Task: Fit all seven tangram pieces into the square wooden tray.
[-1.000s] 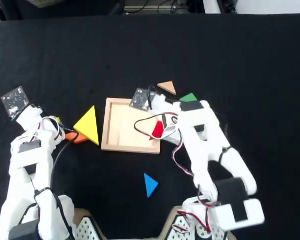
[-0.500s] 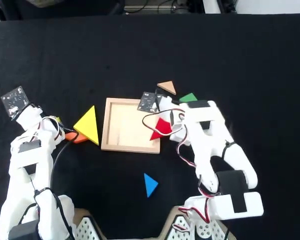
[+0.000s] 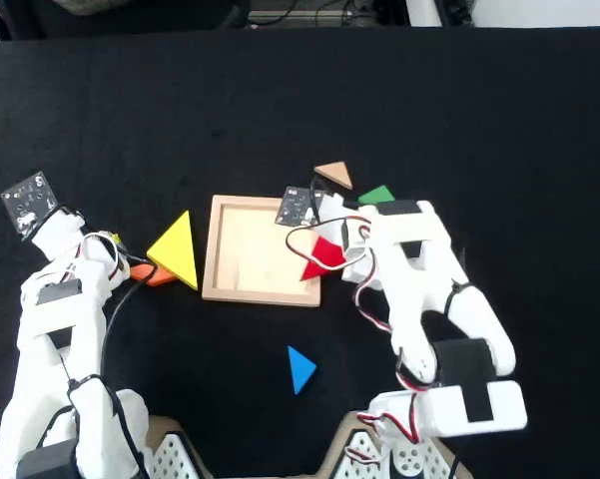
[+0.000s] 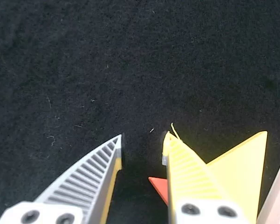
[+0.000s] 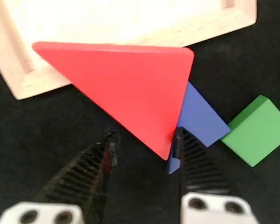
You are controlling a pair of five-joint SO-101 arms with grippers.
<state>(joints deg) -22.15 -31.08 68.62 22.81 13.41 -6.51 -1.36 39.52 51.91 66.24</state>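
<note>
Right wrist view: red triangle [image 5: 126,88] half-hides blue piece [image 5: 198,121]; right tool [image 5: 144,136], left tool [image 4: 142,138] spread.

A red triangle [image 3: 324,255] overlaps the tray [image 3: 260,295] at its right rim, a yellow triangle [image 3: 177,251] flanks its left; its floor lies open.

The red triangle [image 5: 128,88] hides most of a blue piece [image 5: 201,119], and the tray [image 5: 11,70] runs off the picture's edge.
</note>
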